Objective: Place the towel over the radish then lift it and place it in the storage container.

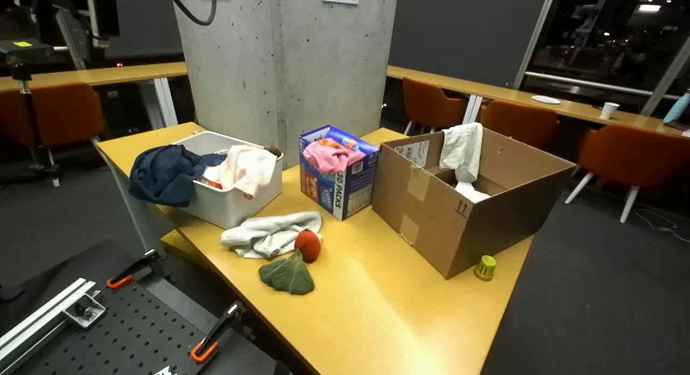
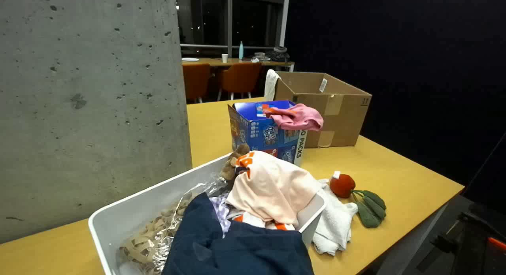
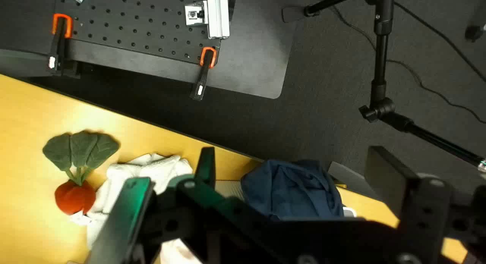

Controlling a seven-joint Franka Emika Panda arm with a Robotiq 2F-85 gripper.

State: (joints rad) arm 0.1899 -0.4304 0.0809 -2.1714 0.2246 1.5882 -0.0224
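Nearest the wrist camera is the tool (image 3: 283, 180), its two fingers (image 3: 391, 176) spread wide, with a navy cloth (image 3: 294, 190) showing in the gap. That cloth drapes over the rim of the white tub (image 1: 226, 205), and a pale pink cloth (image 1: 248, 167) hangs over the rim too. The towel (image 1: 269, 232), white and bunched, lies on the desk (image 1: 377, 299) just beside the tub; I can't quite tell whether they touch, as the tub partly hides it in an exterior view. The radish (image 1: 308, 247) sits beside the towel on the side away from the tub, its green leaves (image 1: 288, 275) flat on the desk. Near the tub stands a snack box (image 1: 360, 186) with a bright pink cloth (image 1: 330, 155) over its edge. Well apart from the tub stand a cardboard box (image 1: 431, 229), a white cloth (image 1: 462, 151) on its rim, and a yellow-green cup (image 1: 486, 267).
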